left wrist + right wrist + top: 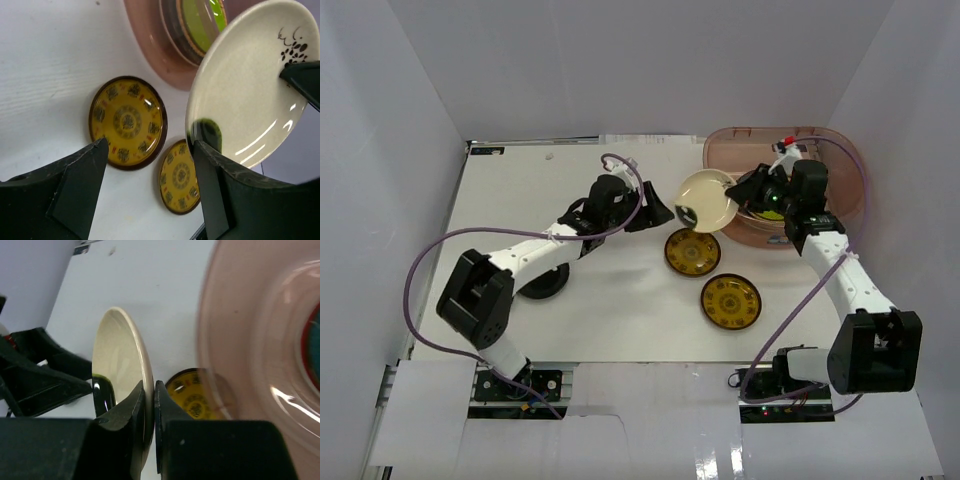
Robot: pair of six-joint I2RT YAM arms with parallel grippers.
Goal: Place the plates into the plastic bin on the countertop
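White bench (pixel 570 200): flat, matt, walled in white. Three plates lie loose on it.
Pinkish-brown plastic bin (pixel 845 150): translucent rounded tub with a wide rim at the far right of the bench. A lime green plate (pixel 200 20) already lies inside, among others I can't make out.
Cream plate (pixel 708 200): round, shallow and glossy, with a small dark motif near one edge. It is held off the bench, face up, just outside the bin's left rim.
Gold-brown plates (pixel 693 251) (pixel 729 301): two flat patterned discs with dark rims. They lie on the bench near the bin, close together but not touching.
Right tool (pixel 150 390): I see it clamped onto the cream plate's thin rim, one finger on each face.
Left tool (pixel 150 145): jaws spread wide and gripping nothing. The cream plate's edge sits just beside one finger (pixel 210 170).
Step in hand: I judge the cream plate is now in the right arm's charge, ready for the trip into the bin.
Next move: I'd swing it right over the rim, level it, lower it onto the plates inside, then open.
Handling: the glaze looks slick, and with only a rim pinch the plate may pivot, so I'd go slowly.
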